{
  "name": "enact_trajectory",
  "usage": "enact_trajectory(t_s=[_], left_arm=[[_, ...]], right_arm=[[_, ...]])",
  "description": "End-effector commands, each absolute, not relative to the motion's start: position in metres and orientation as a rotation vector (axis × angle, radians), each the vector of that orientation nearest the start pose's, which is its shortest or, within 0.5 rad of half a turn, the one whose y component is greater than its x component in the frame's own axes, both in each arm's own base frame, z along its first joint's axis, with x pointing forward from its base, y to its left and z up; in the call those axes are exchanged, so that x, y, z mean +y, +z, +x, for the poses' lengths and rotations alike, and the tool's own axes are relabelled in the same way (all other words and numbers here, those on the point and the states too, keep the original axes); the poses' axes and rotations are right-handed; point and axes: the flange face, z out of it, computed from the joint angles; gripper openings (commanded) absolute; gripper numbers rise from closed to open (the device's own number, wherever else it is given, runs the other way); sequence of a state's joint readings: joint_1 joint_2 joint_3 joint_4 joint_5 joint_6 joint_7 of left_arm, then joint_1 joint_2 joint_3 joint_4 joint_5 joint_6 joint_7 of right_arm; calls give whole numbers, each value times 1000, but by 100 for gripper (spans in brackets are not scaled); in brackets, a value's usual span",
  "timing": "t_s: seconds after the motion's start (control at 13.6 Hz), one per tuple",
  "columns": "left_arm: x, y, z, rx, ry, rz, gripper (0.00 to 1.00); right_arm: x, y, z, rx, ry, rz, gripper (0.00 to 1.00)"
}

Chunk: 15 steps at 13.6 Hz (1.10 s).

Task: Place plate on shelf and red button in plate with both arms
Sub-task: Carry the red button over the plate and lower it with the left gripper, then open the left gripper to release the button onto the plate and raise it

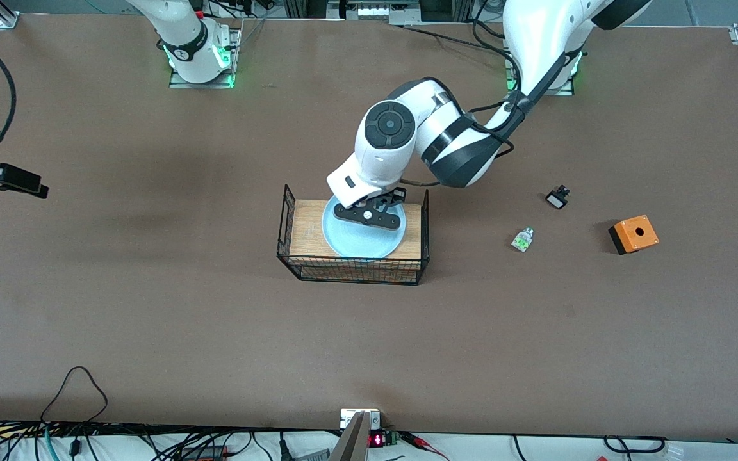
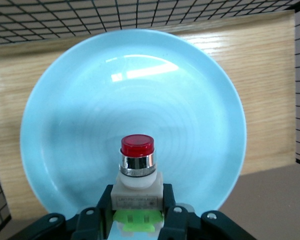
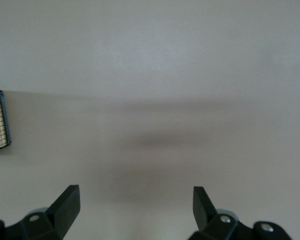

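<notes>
brown tabletop [image 1: 151, 307] carries a black wire basket [image 1: 289, 218] holding the glossy pale-blue round plate [image 2: 65, 125], over which the left end effector [image 2: 136, 220] clamps the red-capped white push button [image 2: 137, 165], best lowered level onto the plate's centre before release, while the right end effector [image 3: 136, 202] waits wide open over bare tabletop.

Right gripper [image 3: 136, 207] open over bare tabletop
Its two dark fingers [image 3: 66, 205] stand wide apart with nothing between them, above the brown table [image 3: 180, 75], where a soft blurred shadow crosses the surface. At the frame's edge a corner of the black wire basket [image 3: 1, 120] shows, with a pale wooden floor inside it
</notes>
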<state>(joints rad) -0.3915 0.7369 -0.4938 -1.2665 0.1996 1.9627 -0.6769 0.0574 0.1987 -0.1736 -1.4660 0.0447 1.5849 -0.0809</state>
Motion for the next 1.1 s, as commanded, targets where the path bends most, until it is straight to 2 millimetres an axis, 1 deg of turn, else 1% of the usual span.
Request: enact_trajectory(t_s=[0.0,0.07,0.15,0.22,0.29,0.37,0.59,0.74,0.81,0.88,0.96,1.03], left_arm=[[-504,341,558,292,38,-3232,14],[-501,345,560,285,22,-3226,34],[-498,350,563,275,16,-3232,88],[-498,367,562,264,-6,-3239,100],[-494,384,562,261,-31,-3245,100],[-491,400,557,265,-28,-3231,100],[-486,423,544,272,26,-3180,100],[-481,443,534,273,46,-3142,100],[-473,456,533,262,47,-3127,100],[-465,465,534,246,55,-3116,100],[-449,474,540,210,58,-3104,100],[-440,489,542,199,25,-3102,100]], right_arm=[[-54,572,594,70,88,-3097,100],[-54,566,592,92,108,-3098,100],[-52,562,586,187,120,-3096,100],[-51,559,581,204,114,-3098,100],[-50,561,579,190,97,-3101,100],[-51,563,577,146,95,-3106,100],[-49,569,574,113,81,-3119,100],[-34,576,572,68,67,-3145,100],[-34,577,572,75,65,-3146,100],[-34,579,572,77,63,-3146,100],[-29,580,572,70,60,-3147,100],[-26,580,575,60,58,-3148,100]])
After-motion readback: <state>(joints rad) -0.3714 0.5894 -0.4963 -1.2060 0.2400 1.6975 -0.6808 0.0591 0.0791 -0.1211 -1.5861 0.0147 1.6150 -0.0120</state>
